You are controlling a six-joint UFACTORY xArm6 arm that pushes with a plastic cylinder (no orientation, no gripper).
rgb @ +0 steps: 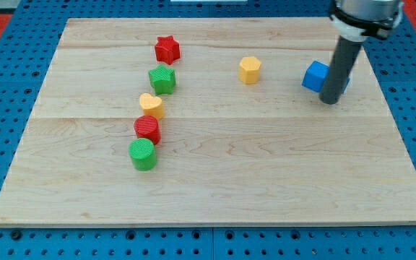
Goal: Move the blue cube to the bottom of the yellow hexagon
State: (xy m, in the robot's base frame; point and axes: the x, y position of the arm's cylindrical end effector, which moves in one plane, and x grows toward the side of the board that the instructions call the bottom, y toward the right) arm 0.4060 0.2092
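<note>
The blue cube sits on the wooden board at the view's upper right. The yellow hexagon stands to its left, upper middle of the board. My tip rests on the board just right of and slightly below the blue cube, and the dark rod covers the cube's right side. The tip looks to be touching or nearly touching the cube.
A line of blocks runs down the left middle: red star, green star, yellow heart, red cylinder, green cylinder. The wooden board lies on a blue pegboard.
</note>
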